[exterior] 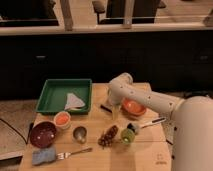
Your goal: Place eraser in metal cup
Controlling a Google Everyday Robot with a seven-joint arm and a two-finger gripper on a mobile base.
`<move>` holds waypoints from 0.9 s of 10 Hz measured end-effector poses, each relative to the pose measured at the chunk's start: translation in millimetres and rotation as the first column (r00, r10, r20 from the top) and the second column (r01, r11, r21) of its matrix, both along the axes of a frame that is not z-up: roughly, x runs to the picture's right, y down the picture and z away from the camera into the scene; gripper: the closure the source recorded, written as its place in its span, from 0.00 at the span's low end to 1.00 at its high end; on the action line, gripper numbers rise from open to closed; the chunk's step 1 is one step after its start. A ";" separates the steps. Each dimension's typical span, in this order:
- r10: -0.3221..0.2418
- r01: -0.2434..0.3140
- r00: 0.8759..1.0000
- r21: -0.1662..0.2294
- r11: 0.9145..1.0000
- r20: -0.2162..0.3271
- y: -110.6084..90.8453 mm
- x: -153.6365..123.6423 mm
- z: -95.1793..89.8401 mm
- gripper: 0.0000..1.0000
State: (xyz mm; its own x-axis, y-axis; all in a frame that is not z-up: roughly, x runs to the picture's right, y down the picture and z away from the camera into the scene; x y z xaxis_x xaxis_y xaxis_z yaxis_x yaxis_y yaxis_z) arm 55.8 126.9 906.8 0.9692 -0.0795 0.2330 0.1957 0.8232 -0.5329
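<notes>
The eraser (105,108) is a small dark block lying on the wooden table, left of the orange bowl. My gripper (114,111) points down at the end of the white arm, just to the right of the eraser and close to the tabletop. The metal cup (79,133) is small and shiny. It stands upright nearer the front, to the left of and below the eraser, between the white cup and the grapes. I cannot tell whether the gripper touches the eraser.
A green tray (50,97) holding a white cloth (75,101) sits at the back left. A white cup with an orange inside (62,120), a dark red bowl (42,133), a blue sponge (42,156) and a fork (75,151) lie front left. The grapes (107,135), a green item (127,135), the orange bowl (134,106) and a utensil (152,121) lie in the middle and to the right.
</notes>
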 end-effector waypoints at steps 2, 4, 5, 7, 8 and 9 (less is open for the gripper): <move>0.011 -0.011 1.000 -0.005 1.000 -0.007 1.3 2.1 1.4 0.20; 0.016 -0.016 1.000 -0.015 1.000 -0.010 3.5 3.2 4.5 0.22; 0.015 -0.015 1.000 -0.022 1.000 -0.010 5.4 3.1 6.6 0.29; 0.013 -0.013 1.000 -0.028 1.000 -0.008 6.0 -0.3 9.5 0.51; 0.009 -0.009 1.000 -0.035 0.999 -0.008 6.2 -2.4 9.7 0.61; 0.006 -0.006 1.000 -0.039 0.999 -0.009 6.3 -4.0 9.8 0.67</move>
